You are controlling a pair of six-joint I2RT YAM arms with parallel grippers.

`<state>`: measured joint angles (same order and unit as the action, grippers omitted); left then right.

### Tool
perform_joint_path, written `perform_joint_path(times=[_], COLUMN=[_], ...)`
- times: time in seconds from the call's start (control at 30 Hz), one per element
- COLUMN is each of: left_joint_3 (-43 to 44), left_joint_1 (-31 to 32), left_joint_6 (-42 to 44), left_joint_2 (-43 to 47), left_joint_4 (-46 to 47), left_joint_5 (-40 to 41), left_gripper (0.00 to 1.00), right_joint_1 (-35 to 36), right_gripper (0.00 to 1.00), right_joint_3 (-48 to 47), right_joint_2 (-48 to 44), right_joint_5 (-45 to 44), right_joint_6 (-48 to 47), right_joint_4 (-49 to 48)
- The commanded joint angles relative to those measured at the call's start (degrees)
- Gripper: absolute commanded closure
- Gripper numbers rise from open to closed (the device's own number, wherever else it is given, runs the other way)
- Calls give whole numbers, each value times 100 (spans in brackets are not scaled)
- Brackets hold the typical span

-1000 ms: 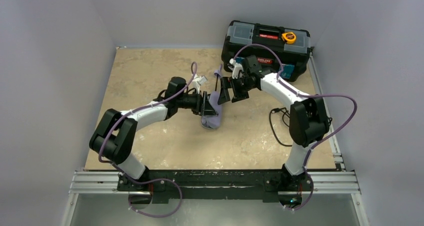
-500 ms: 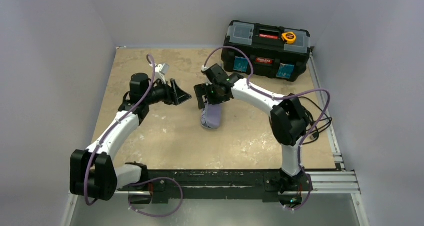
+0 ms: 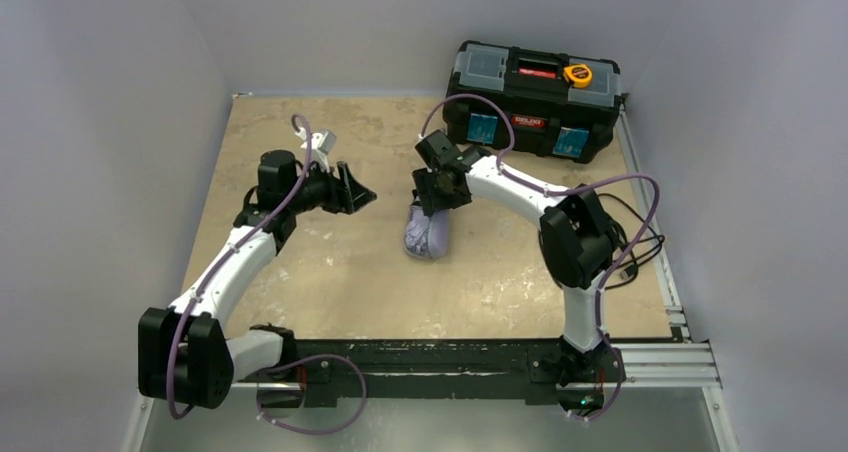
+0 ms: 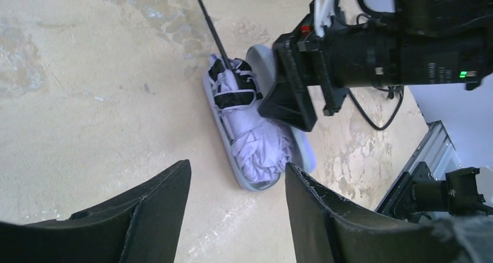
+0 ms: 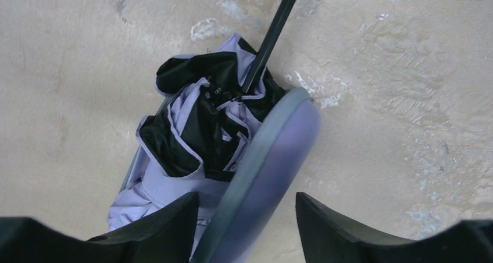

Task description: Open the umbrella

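Left arm has swung off to the left; right gripper now sits over the umbrella.
Top view: the umbrella lies folded mid-frame, the right gripper over its upper end and the left gripper well apart, both spread and empty. Left wrist view: it rests in its case, with the shaft running off the top edge and the handle cut off. Right wrist view: better to grip the shaft, clear of the lid; fingertip contact is out of frame.
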<state>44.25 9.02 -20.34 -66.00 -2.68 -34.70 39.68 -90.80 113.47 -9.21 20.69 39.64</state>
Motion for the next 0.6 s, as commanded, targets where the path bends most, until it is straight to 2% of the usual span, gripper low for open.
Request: perform_joint_path(times=[0.0, 0.17, 0.33, 0.4, 0.47, 0.57], left_joint_3=[4, 175, 330, 361, 429, 541], left_joint_1=[-33, 12, 266, 494, 875, 1427], left_joint_6=[-81, -234, -190, -174, -166, -233], left_joint_2=[-424, -898, -1154, -1169, -1222, -1292], left_joint_4=[95, 179, 12, -155, -404, -685], left_joint_5=[35, -72, -45, 98, 295, 878], left_gripper=[41, 43, 44, 45, 45, 46], right_joint_1=[-158, -431, -542, -573, -616, -745], right_gripper=[44, 60, 62, 77, 100, 100], right_joint_3=[155, 411, 450, 525, 554, 608], right_joint_2=[-327, -652, -695, -695, -623, -480], right_joint_5=[309, 1325, 2329, 2531, 2608, 2744], right_joint_6=[-316, -754, -1020, -1008, -944, -850], right_joint_4=[238, 127, -68, -213, -237, -145])
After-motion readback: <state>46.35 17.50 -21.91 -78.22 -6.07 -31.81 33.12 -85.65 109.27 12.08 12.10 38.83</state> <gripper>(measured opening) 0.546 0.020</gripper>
